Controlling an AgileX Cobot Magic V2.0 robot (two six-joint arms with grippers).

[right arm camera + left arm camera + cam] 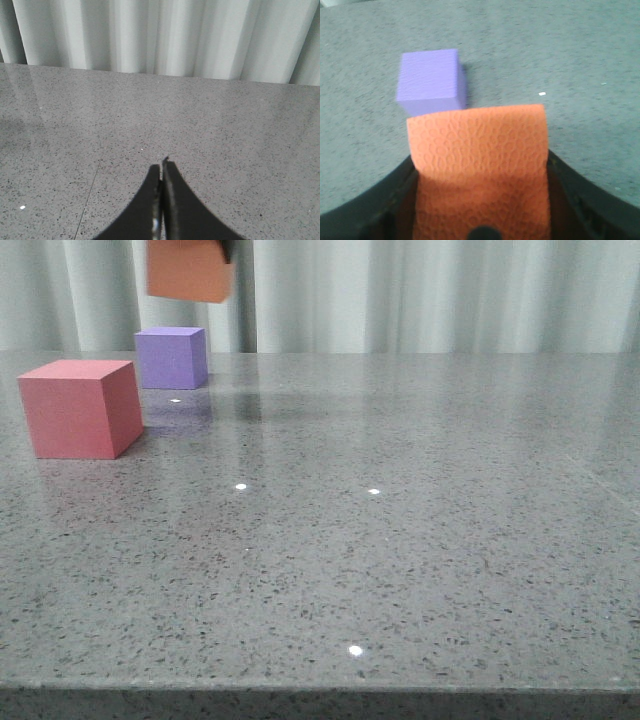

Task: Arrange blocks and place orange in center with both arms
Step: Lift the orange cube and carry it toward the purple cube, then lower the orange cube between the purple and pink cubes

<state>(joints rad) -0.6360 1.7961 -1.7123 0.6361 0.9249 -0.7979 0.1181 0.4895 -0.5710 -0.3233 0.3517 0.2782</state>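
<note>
I see the pink cube [78, 407] far left on the table [400, 570], the purple cube [171, 357] behind it. My left gripper [480, 200] grips the orange cube [189, 270] aloft above purple. Right gripper [161, 172] is closed, empty.

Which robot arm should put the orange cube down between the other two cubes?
The left one, probably. The left gripper already holds the orange cube in the air above the purple cube. The right gripper is shut, empty, with no cubes in its view.
</note>
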